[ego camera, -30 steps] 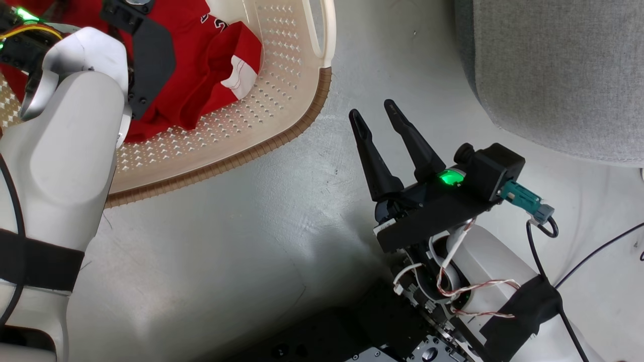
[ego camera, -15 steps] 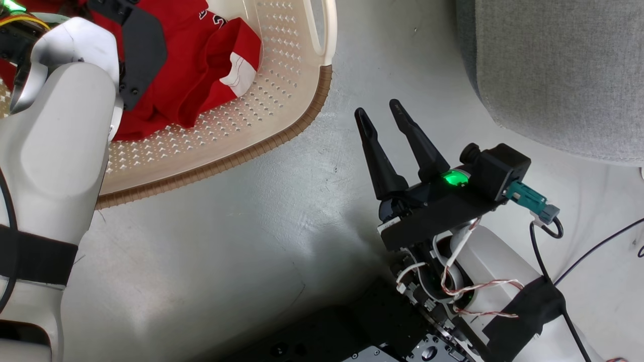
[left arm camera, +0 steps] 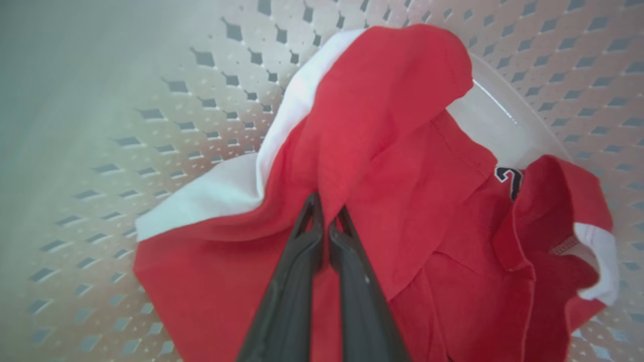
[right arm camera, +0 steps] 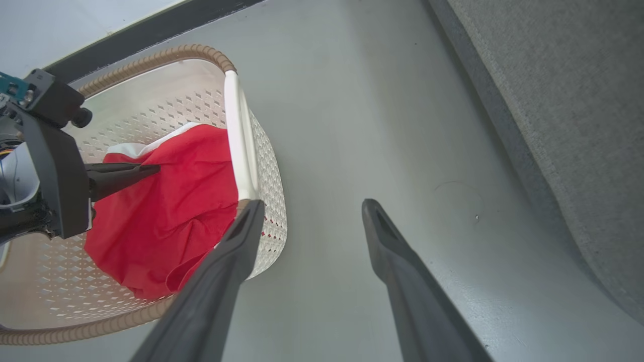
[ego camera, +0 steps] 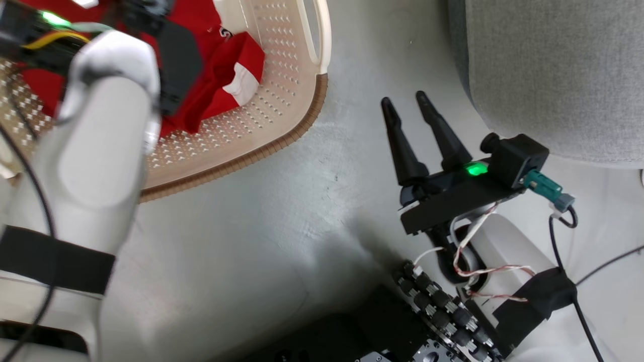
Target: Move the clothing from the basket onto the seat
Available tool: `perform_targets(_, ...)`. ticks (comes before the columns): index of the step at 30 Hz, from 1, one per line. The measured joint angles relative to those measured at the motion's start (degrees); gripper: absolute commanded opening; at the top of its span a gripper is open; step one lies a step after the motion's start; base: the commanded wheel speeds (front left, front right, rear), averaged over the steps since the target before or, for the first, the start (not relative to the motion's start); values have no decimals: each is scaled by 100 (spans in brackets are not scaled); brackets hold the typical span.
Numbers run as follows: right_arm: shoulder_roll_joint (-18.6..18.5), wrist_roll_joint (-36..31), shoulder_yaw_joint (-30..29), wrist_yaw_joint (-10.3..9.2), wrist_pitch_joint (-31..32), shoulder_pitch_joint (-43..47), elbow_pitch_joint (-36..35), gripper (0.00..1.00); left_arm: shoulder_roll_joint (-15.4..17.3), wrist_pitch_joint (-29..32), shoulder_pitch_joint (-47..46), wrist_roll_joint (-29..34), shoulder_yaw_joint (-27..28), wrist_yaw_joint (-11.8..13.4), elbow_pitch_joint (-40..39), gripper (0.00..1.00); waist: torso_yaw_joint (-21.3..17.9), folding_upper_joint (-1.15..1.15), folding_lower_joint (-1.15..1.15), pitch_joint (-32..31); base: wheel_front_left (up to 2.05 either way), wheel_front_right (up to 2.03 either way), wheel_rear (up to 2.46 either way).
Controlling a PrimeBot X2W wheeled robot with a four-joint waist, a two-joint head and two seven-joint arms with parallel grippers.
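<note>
Left wrist view: pinching fold of red clothing with left tool, inside basket, likely for lift-out. Holding right tool spread and empty outside basket, toward seat side, probably keeping clear.

Right gripper spread above floor; clothing in basket

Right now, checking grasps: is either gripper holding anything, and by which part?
The left gripper pinches a fold of the red clothing near its white trim. The right gripper holds nothing.
</note>
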Motion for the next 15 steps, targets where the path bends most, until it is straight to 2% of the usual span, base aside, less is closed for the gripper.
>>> perform_targets(7, -8, -400, -603, 176, -1, -98, 328, 100, -489, -572, 407, -287, 138, 93, 24, 0, 181, 0, 0, -392, 0, 0, 0)
perform_targets(12, -223, -623, -1010, 247, -1, -70, 483, 100, -966, -1065, 566, -605, 324, 101, 81, 0, 475, 0, 0, -780, 0, 0, 0)
perform_targets(15, -282, -723, -1147, 296, 0, -5, 530, 100, -1065, -1352, 699, -762, 438, 135, 88, 0, 657, 0, 0, -983, 0, 0, 0)
